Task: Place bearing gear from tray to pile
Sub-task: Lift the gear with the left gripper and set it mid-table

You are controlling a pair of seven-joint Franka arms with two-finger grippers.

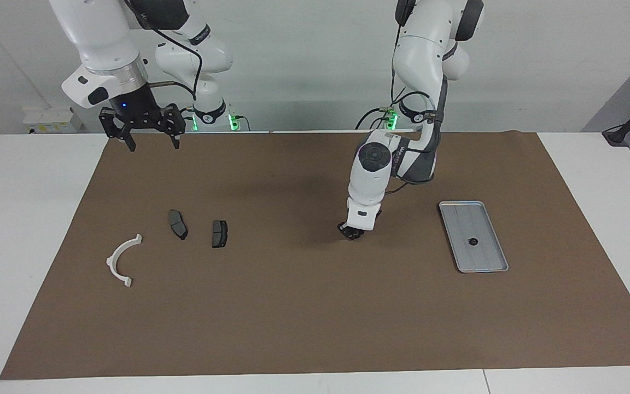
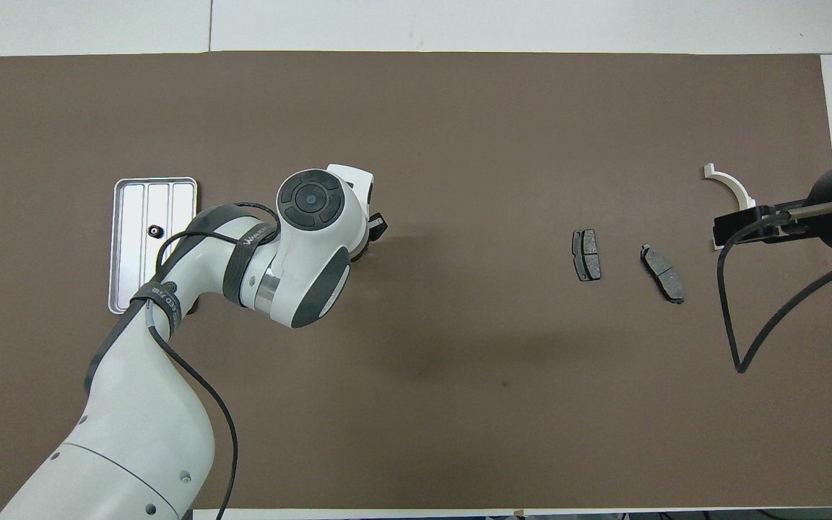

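The silver tray (image 1: 485, 256) lies toward the left arm's end of the mat. The small black bearing gear (image 1: 473, 241) rests in it, and shows in the overhead view (image 2: 154, 231) in the tray (image 2: 127, 285) too. The pile lies toward the right arm's end: a white bracket (image 1: 122, 260) (image 2: 730, 186) and two dark pads (image 1: 178, 224) (image 1: 219, 233). My left gripper (image 1: 351, 232) (image 2: 378, 227) hangs low over the bare mat between tray and pile. My right gripper (image 1: 152, 143) (image 2: 737, 224) is open and empty, raised over the right arm's end of the mat.
The brown mat (image 1: 304, 317) covers most of the white table. The left arm's elbow (image 2: 311, 249) hangs over the mat beside the tray. A black cable (image 2: 741, 347) loops from the right arm.
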